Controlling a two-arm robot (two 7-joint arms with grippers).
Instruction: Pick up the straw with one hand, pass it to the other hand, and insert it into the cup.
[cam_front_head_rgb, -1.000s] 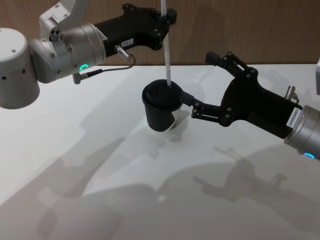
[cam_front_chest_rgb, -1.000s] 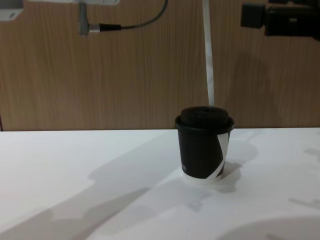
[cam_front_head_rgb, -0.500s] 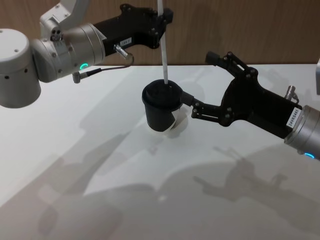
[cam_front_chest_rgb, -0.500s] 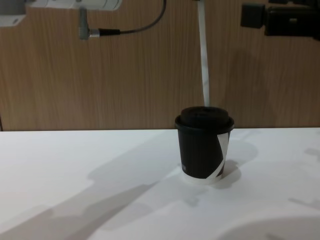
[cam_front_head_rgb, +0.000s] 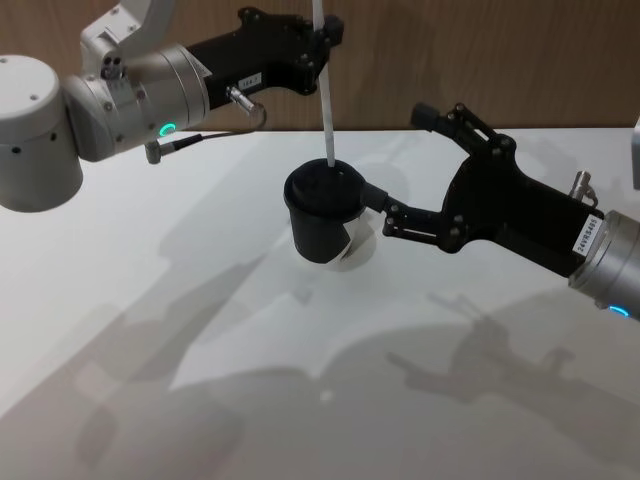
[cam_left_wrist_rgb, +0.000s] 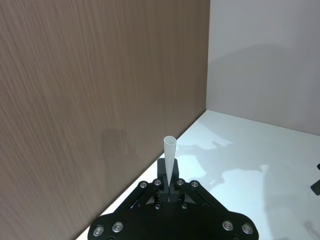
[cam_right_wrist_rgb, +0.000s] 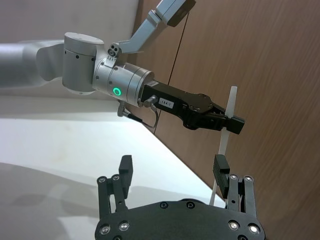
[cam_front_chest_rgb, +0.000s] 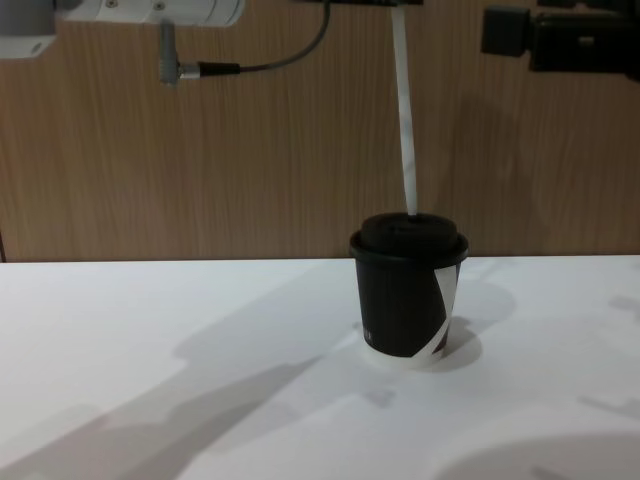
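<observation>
Straw: you have a thin, plain white tube, straight and nearly upright. In the chest view it leans a little, its top toward the robot's left. Its lower end meets the middle of the cup's lid. Whether the tip has gone through the lid, you cannot tell. In the left wrist view you can see its open round end sticking out past the fingers.

Cup: small, black, with a black plastic lid, a curved white stripe on the side and a white base rim. In the chest view it stands upright on the white table, roughly at centre, in front of the brown wood-grain wall.

Left gripper: you see it above and behind the cup, reaching in from the robot's left. Its black fingers are pinched tight on the straw's upper part. The right wrist view shows the same clamp from the side, straw passing through it.

Right gripper: raised well above the table, higher than the cup and to the robot's right of it. Its jaws are spread wide and hold nothing. The near finger only looks close to the cup in the head view; it is up in the air, clear of it.

Cable: thin, grey, with a metal plug, hanging off the left arm.
</observation>
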